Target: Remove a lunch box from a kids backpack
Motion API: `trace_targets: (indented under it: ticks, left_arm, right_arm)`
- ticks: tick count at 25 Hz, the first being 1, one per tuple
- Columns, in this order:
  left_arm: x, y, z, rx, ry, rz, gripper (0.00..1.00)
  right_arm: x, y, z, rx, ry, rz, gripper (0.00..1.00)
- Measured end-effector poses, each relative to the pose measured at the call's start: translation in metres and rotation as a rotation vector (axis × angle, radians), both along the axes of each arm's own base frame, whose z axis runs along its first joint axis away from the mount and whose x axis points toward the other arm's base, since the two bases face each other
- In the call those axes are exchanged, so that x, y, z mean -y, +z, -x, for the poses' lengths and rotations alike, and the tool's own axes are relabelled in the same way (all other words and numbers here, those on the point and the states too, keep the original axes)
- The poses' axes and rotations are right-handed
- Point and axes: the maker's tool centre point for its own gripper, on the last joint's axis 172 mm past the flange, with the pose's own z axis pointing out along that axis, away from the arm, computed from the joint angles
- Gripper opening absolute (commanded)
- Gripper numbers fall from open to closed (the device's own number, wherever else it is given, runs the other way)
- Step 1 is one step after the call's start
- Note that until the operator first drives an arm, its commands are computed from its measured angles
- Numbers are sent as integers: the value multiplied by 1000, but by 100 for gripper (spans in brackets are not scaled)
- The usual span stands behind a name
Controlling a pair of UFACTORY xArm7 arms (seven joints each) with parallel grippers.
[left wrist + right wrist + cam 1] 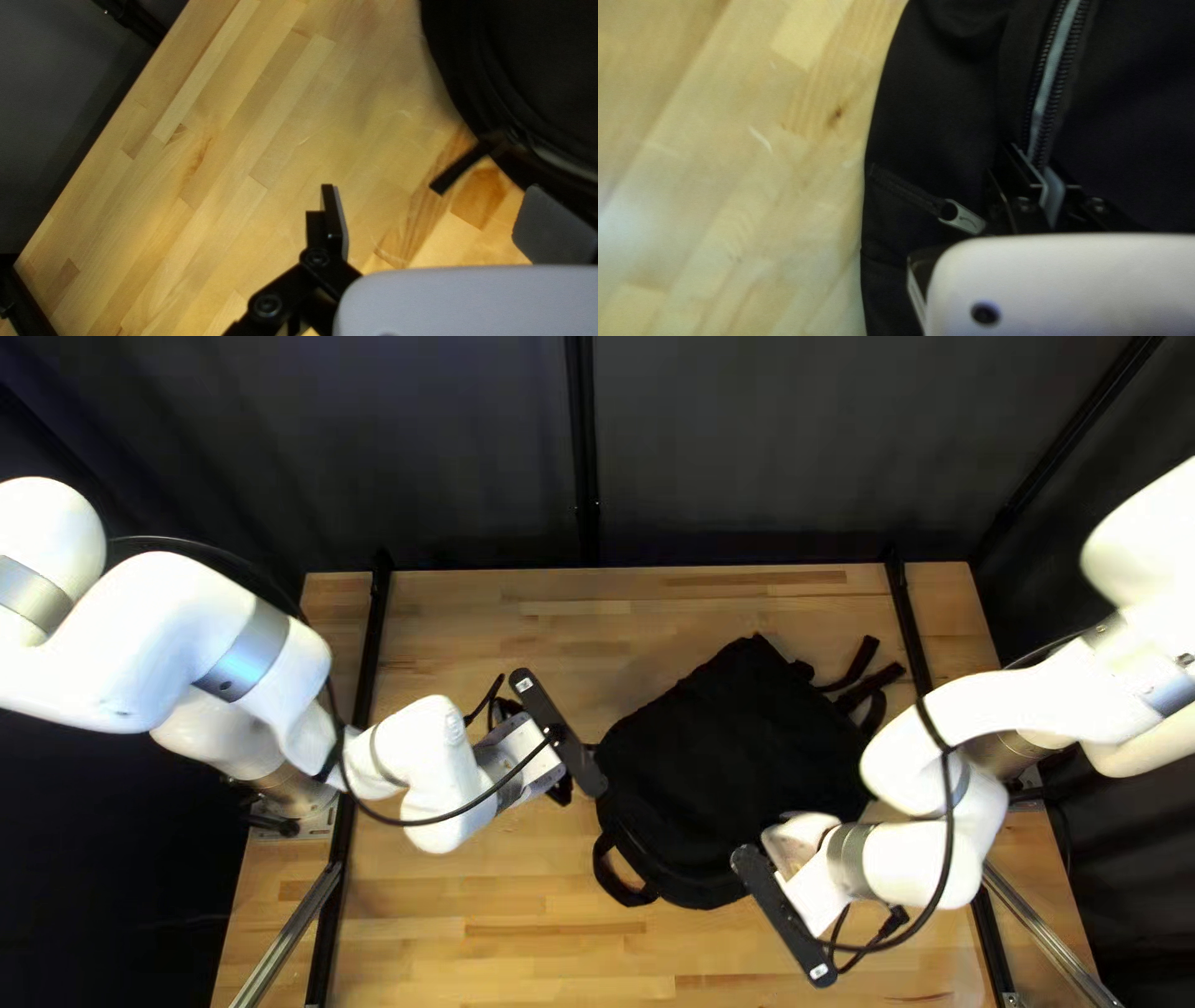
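Right wrist view: risked slipping off the zipper point(1055, 74) with right claw point(1038, 167) together, grasp unclear. With left claw point(430, 188) apart, risked skidding backpack point(735, 759) toward right edge of table point(498, 946).

The right gripper point(815, 890) stands over a black fabric backpack point(946, 106), its two fingers close together at a long zipper point(1059, 62). Whether anything is pinched between them is hard to make out. The zipper runs straight ahead of the gripper, two dark rows of teeth flanking a pale grey-blue strip. Beside the gripper, a small grey oblong tab point(969, 223) with a round hole lies at the end of a narrow black strip point(906, 190). Past the backpack's curved edge, on that same side, is the light wooden bench point(722, 155).
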Motion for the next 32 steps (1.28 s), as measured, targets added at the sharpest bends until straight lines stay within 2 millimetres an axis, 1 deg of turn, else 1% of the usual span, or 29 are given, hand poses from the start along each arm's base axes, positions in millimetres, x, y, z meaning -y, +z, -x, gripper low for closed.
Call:
trace_targets:
  ticks: [3,6,12,16,20,22,28,32]
  left_arm:
    - [10,6,-4,9,-21,-4,100]
    - [20,11,-11,13,-65,-9,100]
    - [39,21,-27,-8,-212,-33,100]
    - [50,31,-38,-40,-331,-70,100]
    - [58,39,-49,-77,-436,-104,100]
    - [60,40,-56,-98,-484,-111,100]
    - [69,29,-77,-163,-602,-103,100]
    - [85,19,-90,-201,-674,-82,100]
  right_arm:
    - [17,-4,5,-16,21,-11,0]
    - [30,-9,7,-33,54,-30,0]
    - [37,-14,7,-72,156,-60,0]
    - [33,-13,7,-84,205,-79,0]
    - [22,-5,6,-80,246,-94,0]
    - [17,0,7,-76,262,-98,0]
    - [3,10,13,-71,301,-97,0]
    - [1,16,16,-66,322,-97,0]
